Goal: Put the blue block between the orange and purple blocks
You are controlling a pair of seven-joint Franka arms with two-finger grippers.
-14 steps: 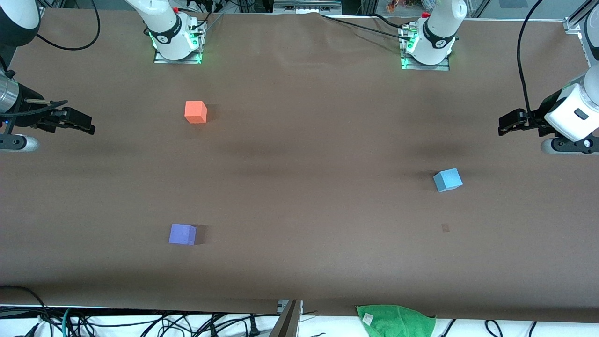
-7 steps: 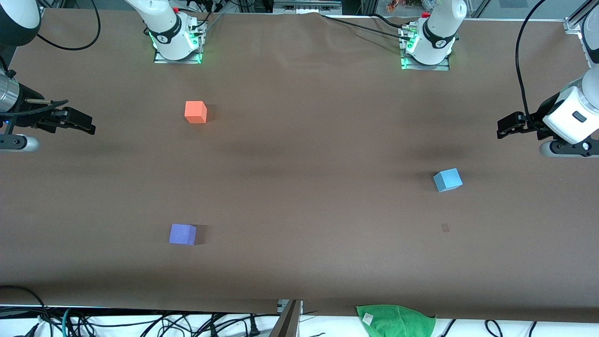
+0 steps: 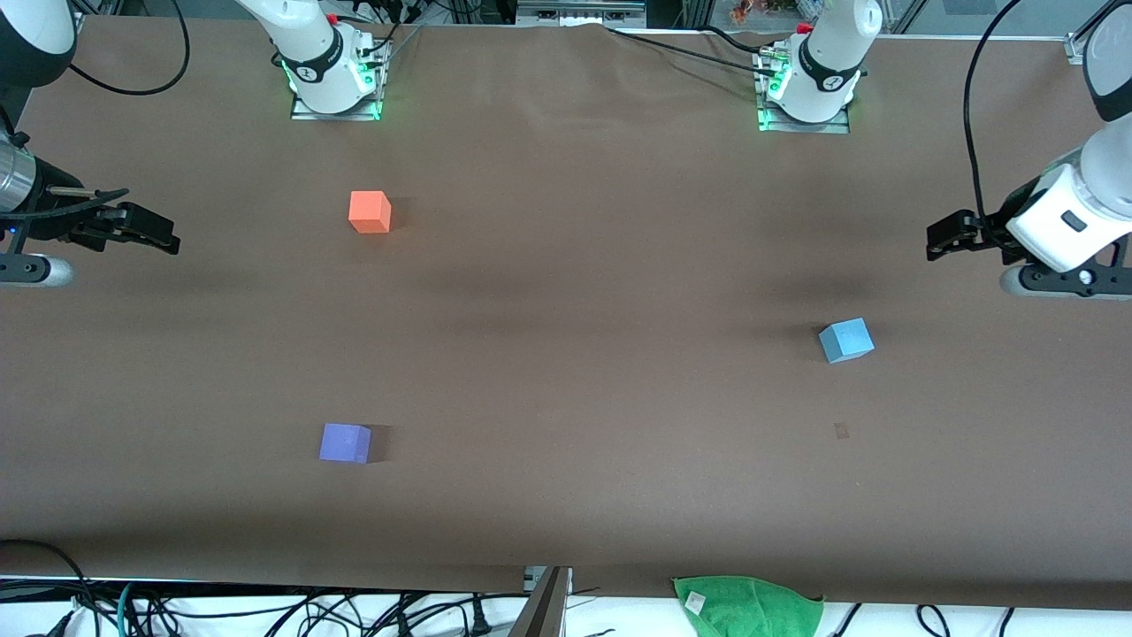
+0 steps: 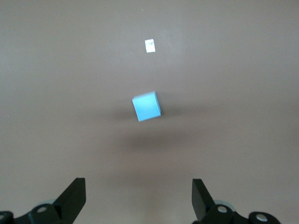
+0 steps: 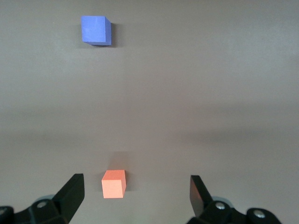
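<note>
The blue block lies on the brown table toward the left arm's end; it also shows in the left wrist view. The orange block lies near the right arm's base, and the purple block lies nearer the front camera. Both show in the right wrist view, orange and purple. My left gripper is open and empty, up in the air at its end of the table; its jaws stand wide apart. My right gripper is open and empty at the other end.
A green cloth lies off the table's front edge. A small pale tag lies on the table near the blue block. Cables hang along the front edge. Both arm bases stand at the table's back edge.
My left gripper has moved a little toward the table's middle, closer to the blue block. The right arm and all three blocks have not moved.
</note>
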